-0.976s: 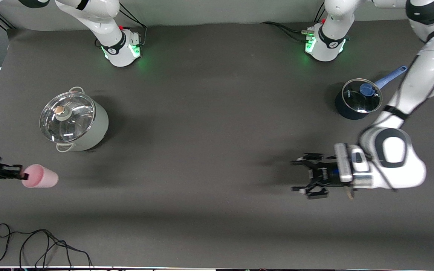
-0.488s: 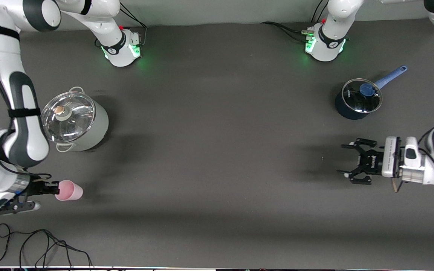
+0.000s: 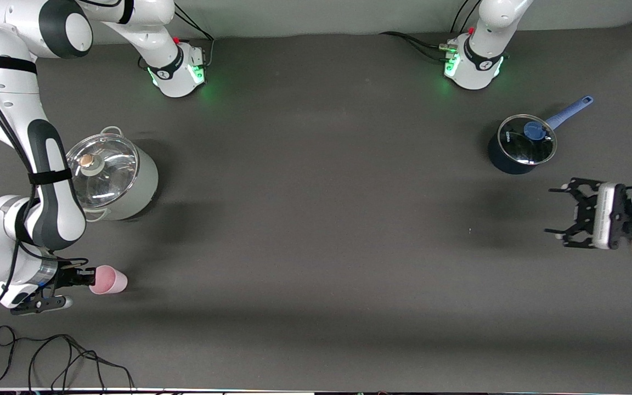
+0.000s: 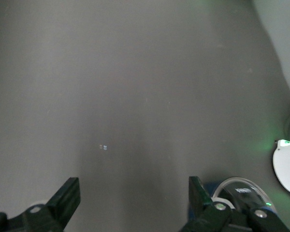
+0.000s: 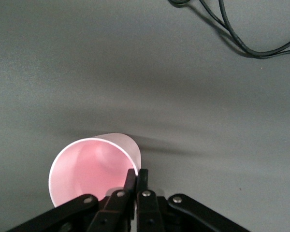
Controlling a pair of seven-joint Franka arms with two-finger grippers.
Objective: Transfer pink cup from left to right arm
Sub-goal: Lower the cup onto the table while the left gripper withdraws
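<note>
Right hand (image 3: 83, 277): clenched on rim of pink cup (image 3: 108, 280), fingers (image 5: 137, 186) pinching cup wall. Cup at right arm's end of tabletop (image 3: 316, 247), nearer front camera than steel pot (image 3: 108, 175). Left hand (image 3: 560, 214): released, holding nothing, over left arm's end of tabletop, near blue saucepan (image 3: 520, 145). Black cable (image 3: 47, 356) at tabletop's near edge.

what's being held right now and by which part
The right gripper holds the pink cup by its rim, pinching the wall. The left gripper is open and empty.
</note>
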